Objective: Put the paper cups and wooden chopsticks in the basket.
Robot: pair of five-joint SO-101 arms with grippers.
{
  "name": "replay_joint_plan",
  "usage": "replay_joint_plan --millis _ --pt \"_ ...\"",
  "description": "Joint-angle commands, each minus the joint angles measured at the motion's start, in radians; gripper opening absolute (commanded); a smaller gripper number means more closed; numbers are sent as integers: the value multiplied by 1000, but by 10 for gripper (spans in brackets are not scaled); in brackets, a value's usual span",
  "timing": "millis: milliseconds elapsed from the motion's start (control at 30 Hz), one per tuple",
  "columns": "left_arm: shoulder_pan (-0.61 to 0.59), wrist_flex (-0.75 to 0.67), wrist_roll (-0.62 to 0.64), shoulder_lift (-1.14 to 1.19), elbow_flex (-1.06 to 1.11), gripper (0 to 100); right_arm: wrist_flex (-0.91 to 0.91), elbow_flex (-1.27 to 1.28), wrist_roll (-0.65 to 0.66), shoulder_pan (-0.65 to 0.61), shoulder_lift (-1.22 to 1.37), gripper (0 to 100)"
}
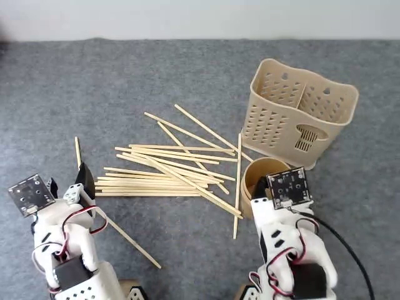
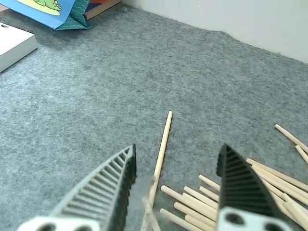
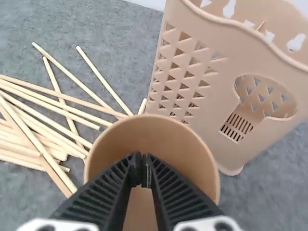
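Beige perforated plastic basket [image 1: 300, 119] stands upright, tan paper cup [image 1: 256, 172] just beside it, pale wooden chopsticks [image 1: 169, 175] scattered near. Right gripper [image 3: 142, 168], jaws shut over the cup, should open astride its rim; left gripper [image 2: 178, 149] gapes above one chopstick.

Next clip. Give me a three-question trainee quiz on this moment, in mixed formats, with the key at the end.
1. True or false: the left gripper is shut.
2. The cup stands: A) beside the basket; B) inside it; C) in the left gripper.
3. Fill in: the basket has ___ compartments.
Key: 1 false, it is open; 2 A; 3 two.
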Motion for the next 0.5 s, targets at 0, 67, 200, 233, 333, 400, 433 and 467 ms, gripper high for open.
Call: replay_joint_plan --millis 0,67,200,233,333,400,433,467 --pt "2 -25 2 -15 -8 263 -125 74 9 1 -13 8" --pt "2 -25 2 -15 -8 263 -193 132 11 5 -12 8" --pt "2 -25 2 -15 -8 263 -295 261 41 7 -12 8" --pt "2 -25 2 -15 -8 263 -326 296 66 8 -12 8" --pt "2 -25 2 -15 -8 263 -378 336 87 39 -10 8" --pt "2 -25 2 -15 -8 263 -384 333 87 65 -10 8" --pt "2 -25 2 -15 -8 263 -384 333 87 76 -10 8" --pt "2 -25 2 -15 -8 263 -380 333 87 82 -10 8"
